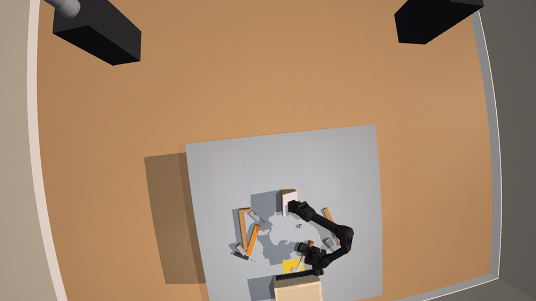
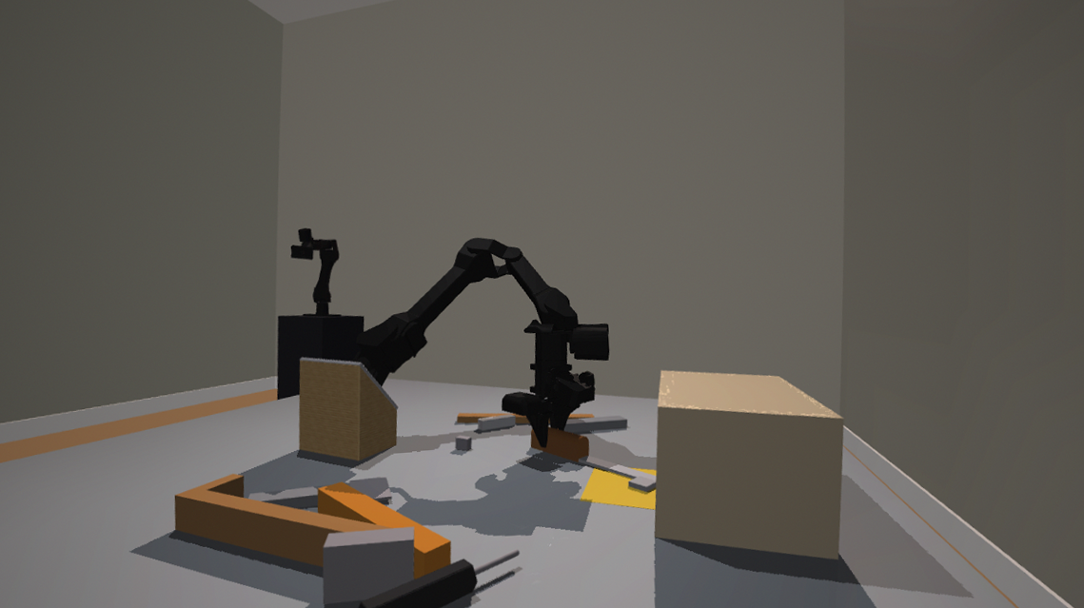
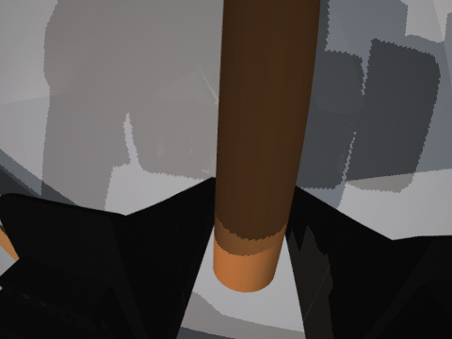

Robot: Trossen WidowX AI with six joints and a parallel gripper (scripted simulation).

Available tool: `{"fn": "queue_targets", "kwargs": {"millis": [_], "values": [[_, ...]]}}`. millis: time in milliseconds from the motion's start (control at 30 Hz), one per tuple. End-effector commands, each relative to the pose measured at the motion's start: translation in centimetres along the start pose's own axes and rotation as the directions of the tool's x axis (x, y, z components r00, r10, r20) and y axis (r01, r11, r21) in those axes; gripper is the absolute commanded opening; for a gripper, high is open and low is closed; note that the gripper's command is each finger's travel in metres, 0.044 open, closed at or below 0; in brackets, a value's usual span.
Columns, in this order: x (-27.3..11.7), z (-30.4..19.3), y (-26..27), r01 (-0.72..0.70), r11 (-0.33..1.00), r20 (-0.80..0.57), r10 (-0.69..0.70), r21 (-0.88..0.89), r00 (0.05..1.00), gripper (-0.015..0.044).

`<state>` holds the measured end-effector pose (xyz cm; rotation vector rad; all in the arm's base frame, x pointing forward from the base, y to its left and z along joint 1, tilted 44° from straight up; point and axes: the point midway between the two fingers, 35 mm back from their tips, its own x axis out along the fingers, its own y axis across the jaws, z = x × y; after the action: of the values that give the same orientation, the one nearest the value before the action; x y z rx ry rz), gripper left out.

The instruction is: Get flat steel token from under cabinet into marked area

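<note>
My gripper (image 2: 550, 436) (image 3: 251, 190) is shut on the brown-orange handle of a hooked tool (image 2: 571, 447) (image 3: 264, 118), low over the table. The tool's thin grey shaft (image 1: 299, 264) (image 2: 609, 467) slants toward the cabinet (image 1: 298, 296) (image 2: 745, 471), and its grey crosspiece (image 2: 642, 484) is over the yellow marked area (image 1: 288, 264) (image 2: 606, 492), in front of the cabinet. Whether the crosspiece touches the table is unclear. The dark vent slots (image 1: 292, 276) show along the cabinet's front. I cannot make out the steel token in any view.
A black-handled screwdriver (image 1: 241, 255) (image 2: 417, 599), a grey block (image 2: 367, 563) and orange bars (image 1: 253, 239) (image 2: 246, 526) lie on the side away from the arm. A small grey cube (image 1: 300, 225) (image 2: 463, 443) and a wedge-shaped block (image 2: 331, 412) stand toward the arm's base.
</note>
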<state>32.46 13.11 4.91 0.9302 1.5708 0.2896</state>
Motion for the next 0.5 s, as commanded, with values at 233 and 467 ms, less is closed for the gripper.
{"fn": "queue_targets", "kwargs": {"millis": [233, 467], "values": [[0.1, -0.1, -1.1, 0.008, 1.0, -0.001, -0.008, 0.006, 1.0, 0.0], [0.09, -0.51, -1.03, 0.008, 1.0, -0.002, -0.008, 0.006, 1.0, 0.0]]}}
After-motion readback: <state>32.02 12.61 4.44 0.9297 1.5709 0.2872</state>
